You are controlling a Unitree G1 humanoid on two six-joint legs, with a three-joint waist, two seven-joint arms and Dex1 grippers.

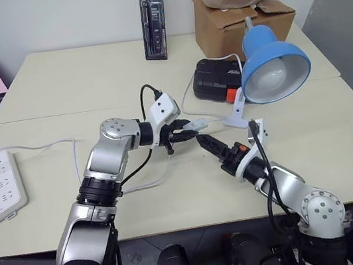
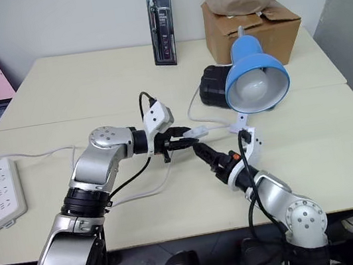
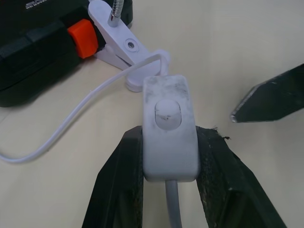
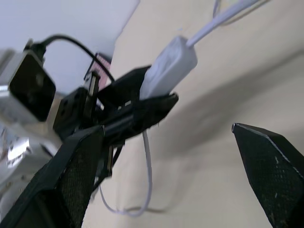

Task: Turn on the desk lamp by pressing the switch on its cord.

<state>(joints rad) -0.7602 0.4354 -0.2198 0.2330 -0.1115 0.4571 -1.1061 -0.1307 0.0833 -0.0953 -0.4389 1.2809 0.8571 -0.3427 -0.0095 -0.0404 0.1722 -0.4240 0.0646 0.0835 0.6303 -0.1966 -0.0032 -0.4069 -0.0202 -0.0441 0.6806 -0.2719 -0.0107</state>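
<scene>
**Switch held in my left fingers, right fingertip lined up for the press**

My left gripper (image 3: 168,156) is clamped on the switch (image 3: 168,126), one black finger on each long side of the little white block. It hangs just above the table (image 1: 54,78), between my two hands and near the white clip base of the desk lamp (image 1: 273,63), whose blue shade faces toward me, bulb unlit.

I judge the switch light and rigid, a smooth plastic shell that could slide out of a pinch if pushed along its length. Holding it by the flanks looks right: the oval rocker button on its top face stays bare. The cord (image 3: 71,128) is thin and limp, so it gives no support; the block resists a press only because my fingers brace it.

The switch's long axis runs in line with my left fingers, pointing away from my wrist toward the clip base, with cord leaving both ends.

My right gripper (image 1: 211,146) stands with its fingers spread wide apart, empty, its tip close beside the switch but not touching.
</scene>
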